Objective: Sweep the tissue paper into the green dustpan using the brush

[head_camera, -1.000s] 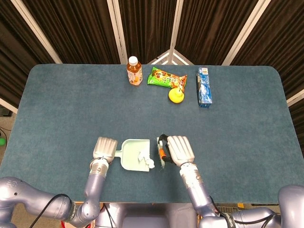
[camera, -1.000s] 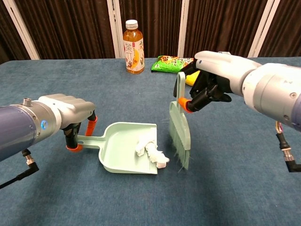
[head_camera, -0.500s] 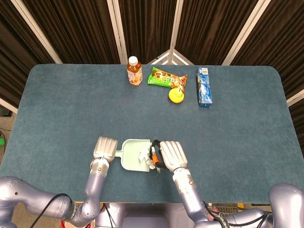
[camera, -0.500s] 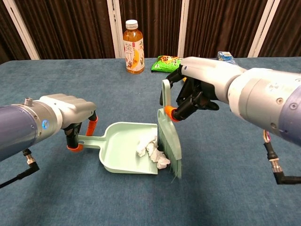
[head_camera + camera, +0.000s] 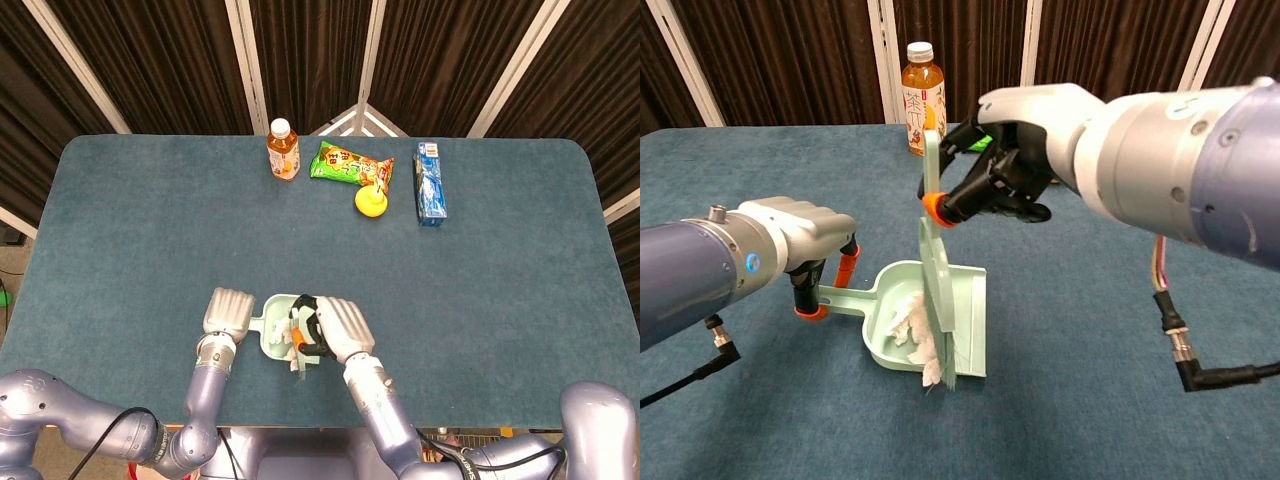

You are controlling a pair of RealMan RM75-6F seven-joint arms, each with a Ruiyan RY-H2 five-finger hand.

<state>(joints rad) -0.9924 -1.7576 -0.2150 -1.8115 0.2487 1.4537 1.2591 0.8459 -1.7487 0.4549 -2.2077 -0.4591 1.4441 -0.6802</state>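
While one brush (image 5: 937, 290) sweeps, right robot hand (image 5: 1015, 170) gripping it, left robot hand (image 5: 805, 240) holding one dustpan (image 5: 965, 305), one tissue (image 5: 910, 325)

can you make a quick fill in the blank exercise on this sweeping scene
1. The right robot hand holds the ____ by its handle.
2. The left robot hand grips the handle of the green ____.
3. The white ____ lies inside the pan against the bristles.
4. The bottle at the table's far edge has a ____ cap.

Missing words: brush; dustpan; tissue paper; white
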